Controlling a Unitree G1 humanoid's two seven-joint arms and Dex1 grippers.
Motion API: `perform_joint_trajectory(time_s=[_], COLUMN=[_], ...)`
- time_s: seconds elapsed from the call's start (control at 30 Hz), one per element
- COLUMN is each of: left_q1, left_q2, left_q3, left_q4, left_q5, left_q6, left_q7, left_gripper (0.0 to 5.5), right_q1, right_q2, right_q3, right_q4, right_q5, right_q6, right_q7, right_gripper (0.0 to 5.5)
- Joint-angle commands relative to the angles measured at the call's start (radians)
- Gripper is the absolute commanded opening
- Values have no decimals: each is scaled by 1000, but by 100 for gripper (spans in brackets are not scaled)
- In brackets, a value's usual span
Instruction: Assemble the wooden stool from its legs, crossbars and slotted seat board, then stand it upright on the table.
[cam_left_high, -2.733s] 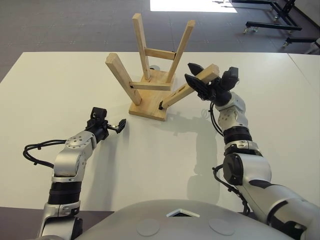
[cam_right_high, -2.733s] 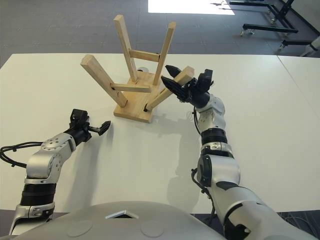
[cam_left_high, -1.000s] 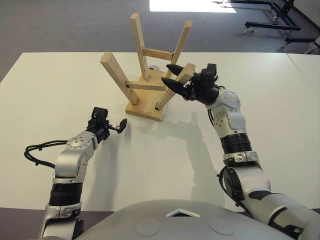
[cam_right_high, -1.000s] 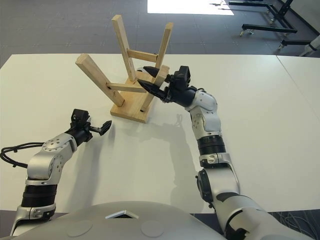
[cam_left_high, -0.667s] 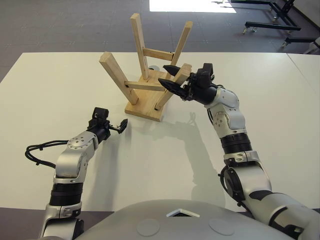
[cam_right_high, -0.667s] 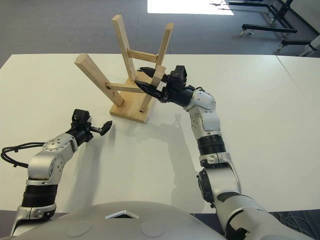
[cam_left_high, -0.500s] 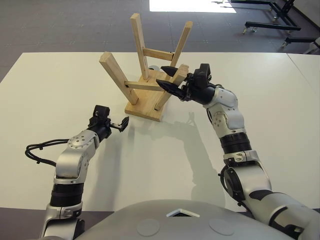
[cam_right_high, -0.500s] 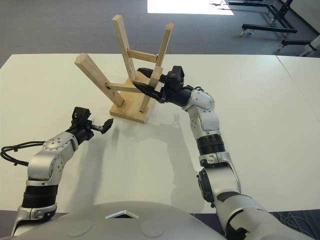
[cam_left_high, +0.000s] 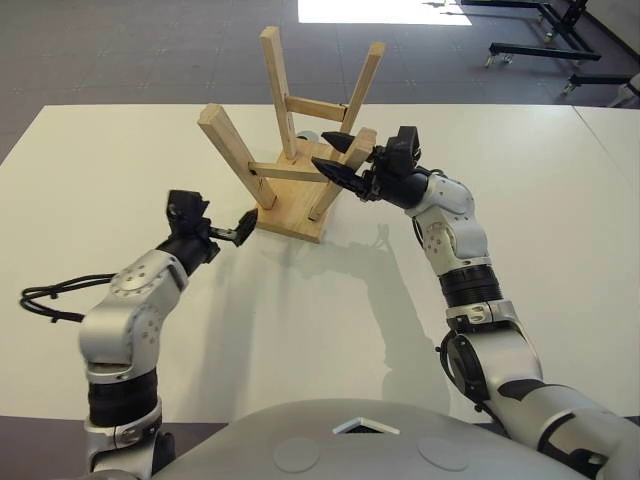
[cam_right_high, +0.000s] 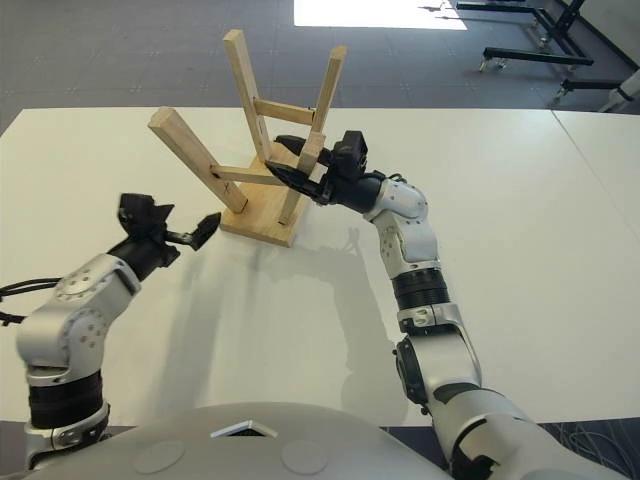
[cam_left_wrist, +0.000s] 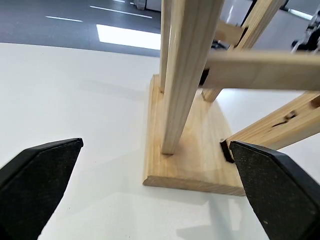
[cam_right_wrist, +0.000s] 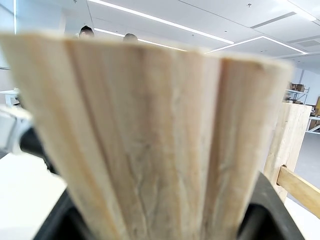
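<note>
Fingers (cam_left_high: 338, 141) of right gripper (cam_left_high: 335, 157) pinching near-right leg (cam_left_high: 328, 196) of stool (cam_left_high: 281, 90), close to leg's free upper end; leg slants up and right from seat board (cam_left_high: 288, 216); left gripper (cam_left_high: 240, 227) spread wide, just beside board's near-left corner, apart from it; stool upside down at far centre, board flat on table (cam_left_high: 330, 320), four legs up, crossbars (cam_left_high: 318, 107) between them; near-left leg (cam_left_high: 236, 155) leaning out left.

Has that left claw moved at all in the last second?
Yes. The left claw has gone up, higher above the table.
</note>
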Motion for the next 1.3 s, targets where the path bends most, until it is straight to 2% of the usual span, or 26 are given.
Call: perform_joint_trajectory(time_s=[0.03, 0.1, 0.23, 0.37, 0.53, 0.67, 0.9, 1.3], left_q1=[-60, -99, -153, -185, -239, -284, -290, -282], left_q2=[-11, -19, 0, -11, -10, -22, -58, -116], left_q3=[114, 134, 87, 60, 117, 47, -189, -246], left_q4=[-112, -151, -185, -210, -226, -240, -176, -68], left_q5=[-175, -245, -268, -330, -463, -523, -361, -210], left_q6=[117, 158, 186, 205, 159, 152, 103, -18], left_q7=[42, 84, 153, 203, 269, 348, 429, 429], left_gripper=[540, 540, 540, 483, 397, 336, 233, 57], right_q1=[24, 26, 27, 23, 27, 24, 21, 22], right_q2=[-3, -5, 0, 1, 3, 3, 12, 23], right_q3=[-4, -7, -9, -10, -11, -10, -1, 0], right_q4=[7, 7, 8, 11, 10, 15, 14, 5], right_q5=[-3, -2, -1, 2, 1, -2, -4, -3], right_q6=[21, 21, 23, 24, 21, 17, 18, 26], right_q7=[-3, -3, 0, 1, -1, 2, 2, -4], right_gripper=[205, 205, 205, 205, 205, 205, 205, 205])
